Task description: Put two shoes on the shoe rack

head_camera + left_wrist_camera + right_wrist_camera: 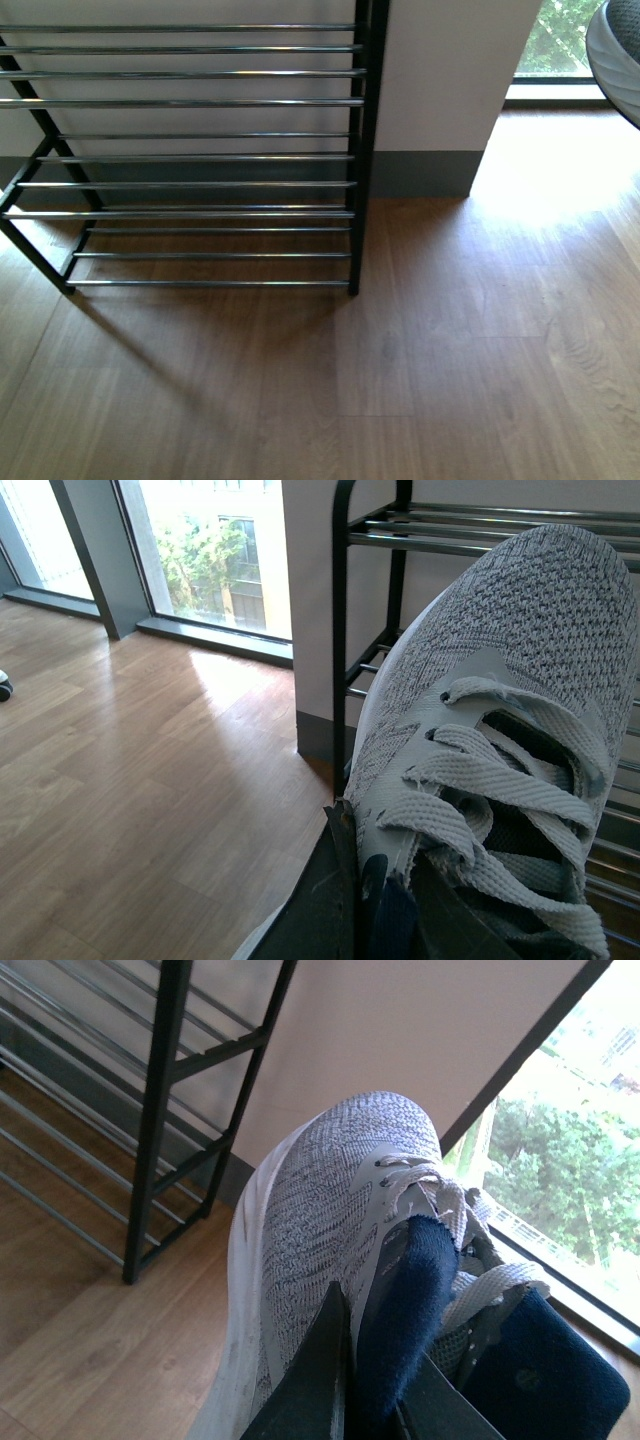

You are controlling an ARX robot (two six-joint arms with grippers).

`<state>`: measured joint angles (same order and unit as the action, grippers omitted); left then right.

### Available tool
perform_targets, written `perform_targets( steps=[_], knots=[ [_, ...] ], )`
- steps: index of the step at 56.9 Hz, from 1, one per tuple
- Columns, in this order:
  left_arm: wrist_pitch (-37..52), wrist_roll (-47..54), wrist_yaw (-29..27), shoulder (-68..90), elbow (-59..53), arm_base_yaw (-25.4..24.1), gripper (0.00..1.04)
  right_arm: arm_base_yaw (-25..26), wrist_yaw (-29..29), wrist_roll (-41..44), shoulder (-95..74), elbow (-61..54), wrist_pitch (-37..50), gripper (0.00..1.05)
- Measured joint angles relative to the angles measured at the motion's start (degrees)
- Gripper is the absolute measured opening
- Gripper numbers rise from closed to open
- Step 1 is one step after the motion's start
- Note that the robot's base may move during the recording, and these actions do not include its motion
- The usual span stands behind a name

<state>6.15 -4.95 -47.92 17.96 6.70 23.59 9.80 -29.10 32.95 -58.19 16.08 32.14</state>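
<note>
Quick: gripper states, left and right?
Left gripper: closed on a sneaker.
Right gripper: closed on the other sneaker, at its navy tongue.

The black shoe rack [200, 102] with chrome rods stands on the brown wooden plank floor [450, 380].

Bare floor [400, 380] fronts the shoe rack [200, 184] — wall [430, 100] beside.

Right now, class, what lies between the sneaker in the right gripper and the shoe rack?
Nothing. In the right wrist view only bare wooden floor separates the sneaker from the shoe rack, with the wall behind.
</note>
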Motion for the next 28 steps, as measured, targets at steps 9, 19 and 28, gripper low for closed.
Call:
perform_targets(
  steps=[9, 19, 28],
  knots=[
    [0.0, 0.0, -0.3, 0.0, 0.0, 0.0, 0.02, 0.0, -0.1, 0.0, 0.1, 0.0, 0.0, 0.01],
    [0.0, 0.0, -0.8, -0.1, 0.0, 0.0, 0.02, -0.4, -1.0, 0.0, 0.1, 0.0, 0.0, 0.01],
    [0.0, 0.0, -0.5, -0.1, 0.0, 0.0, 0.02, -0.4, -0.5, 0.0, 0.1, 0.0, 0.0, 0.01]
  ],
)
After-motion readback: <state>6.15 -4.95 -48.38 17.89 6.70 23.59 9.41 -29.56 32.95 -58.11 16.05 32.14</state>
